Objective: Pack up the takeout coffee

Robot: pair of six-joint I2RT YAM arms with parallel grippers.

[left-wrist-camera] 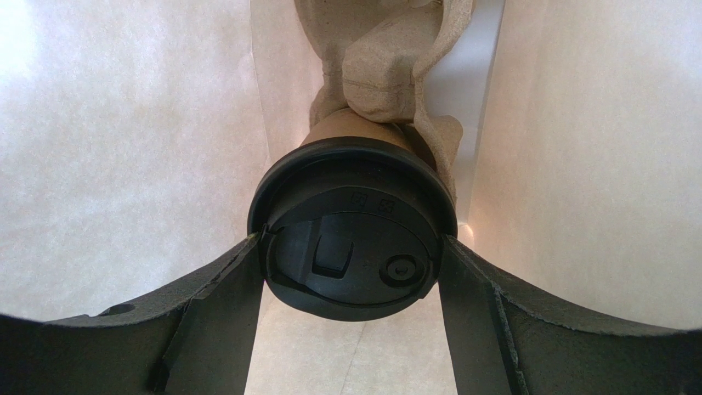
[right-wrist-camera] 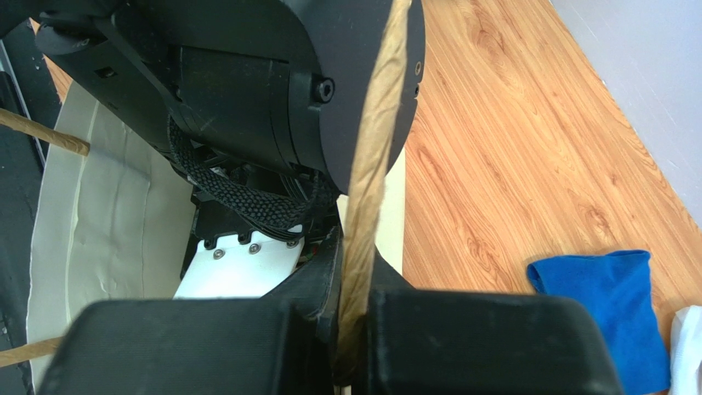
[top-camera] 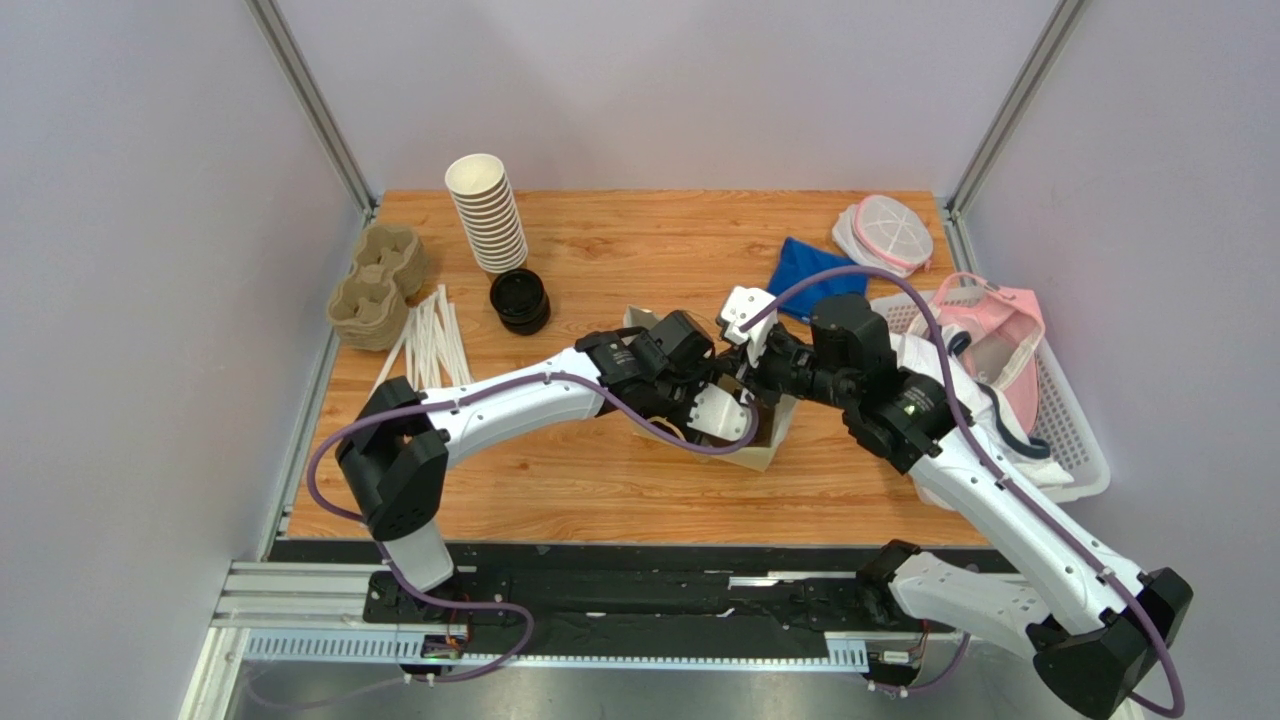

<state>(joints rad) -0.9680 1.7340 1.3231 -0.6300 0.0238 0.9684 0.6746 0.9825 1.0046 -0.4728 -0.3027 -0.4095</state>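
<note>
The takeout coffee, a brown paper cup [left-wrist-camera: 356, 128] with a round black lid [left-wrist-camera: 354, 234], sits inside a white-lined paper bag [left-wrist-camera: 124, 164], its base in a pulp cup carrier [left-wrist-camera: 386, 70]. My left gripper [left-wrist-camera: 353, 263] reaches into the bag, and its fingers [left-wrist-camera: 231, 288] press both sides of the lid. My right gripper [right-wrist-camera: 356, 329] is shut on the bag's twisted brown paper handle [right-wrist-camera: 372, 156]. In the top view the bag [top-camera: 763, 438] lies at the table's middle, with the left gripper [top-camera: 718, 405] and right gripper [top-camera: 754, 368] meeting at it. The cup is hidden there.
A stack of white-rimmed cups [top-camera: 486, 210], a stack of black lids [top-camera: 520, 300], pulp carriers [top-camera: 376, 285] and white straws [top-camera: 428, 345] lie at the back left. A blue cloth [top-camera: 819, 278] and a white basket [top-camera: 1070, 435] are on the right.
</note>
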